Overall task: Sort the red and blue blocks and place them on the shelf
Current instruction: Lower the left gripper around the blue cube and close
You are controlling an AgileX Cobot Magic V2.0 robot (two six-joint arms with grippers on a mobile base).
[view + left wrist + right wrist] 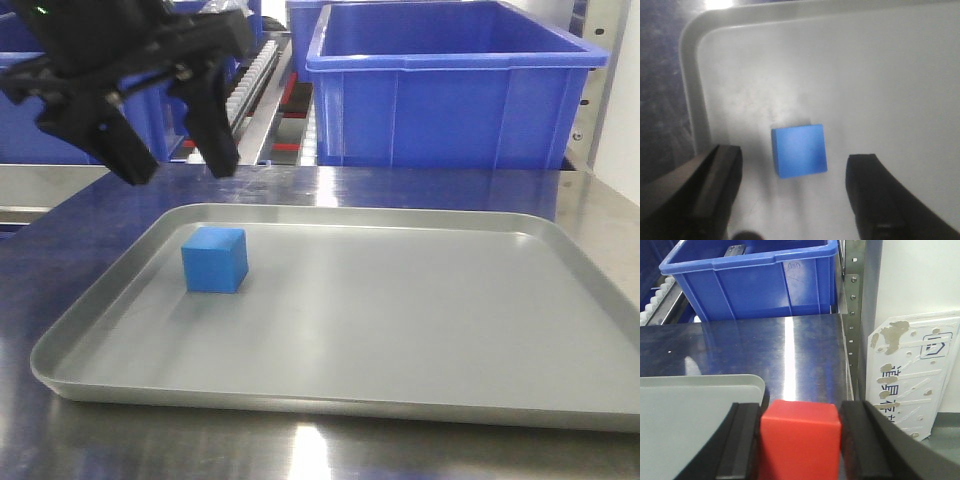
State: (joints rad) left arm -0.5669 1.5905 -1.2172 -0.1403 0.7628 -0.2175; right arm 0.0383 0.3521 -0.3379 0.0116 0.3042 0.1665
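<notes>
My right tool (800,440) is clamped on the red block (800,430), just beside the corner of the grey tray (700,400). I hold it only by its sides. It could slip out and fall if I swing fast or bump the shelf (852,315).

My left tool (792,200) hangs over the blue block (799,151) with its fingers wide apart. That block sits on the tray near a corner. It is turned a bit, so a finger could land on an edge and push it away.

I count one red block, one blue block, one tray and two tools. There are at least two big blue bins (450,85) behind.
</notes>
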